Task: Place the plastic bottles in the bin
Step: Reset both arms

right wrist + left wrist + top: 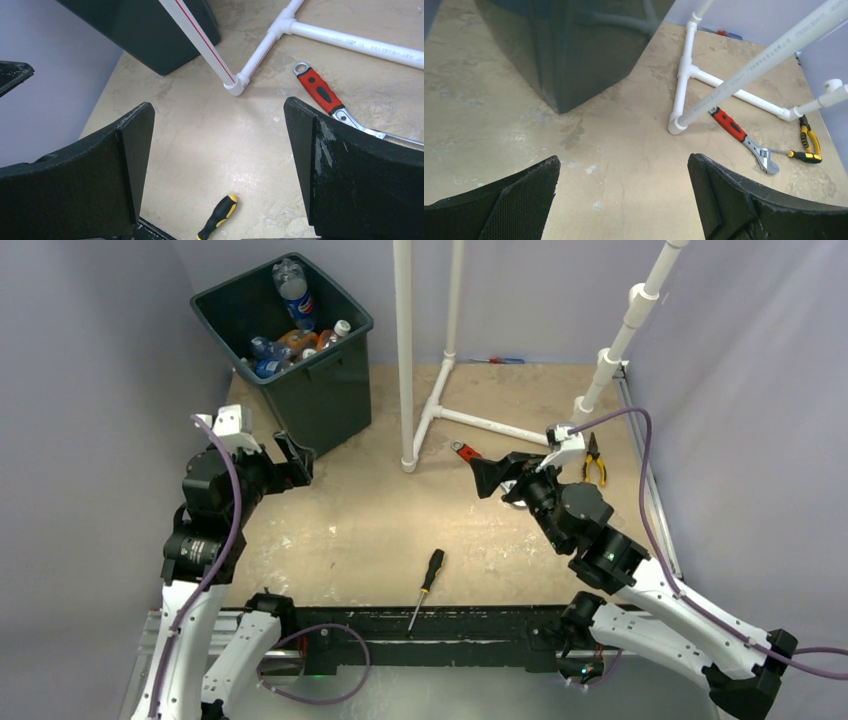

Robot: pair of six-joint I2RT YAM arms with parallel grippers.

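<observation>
The dark green-black bin (318, 400) stands at the table's far left, and several clear plastic bottles (290, 335) with blue and orange labels lie inside it. One Pepsi bottle (296, 295) leans upright against its back wall. My left gripper (292, 462) hangs open just in front of the bin's near corner (559, 60), nothing between its fingers (524, 200). My right gripper (492, 476) hovers open over the middle right of the table, its fingers (110, 165) apart over bare board. No bottle shows on the table.
A white pipe frame (440, 405) stands mid-table with its foot (676, 122) near the bin. A red-handled wrench (736, 131) and yellow-handled pliers (595, 462) lie at the right. A black-and-yellow screwdriver (427, 585) lies near the front edge.
</observation>
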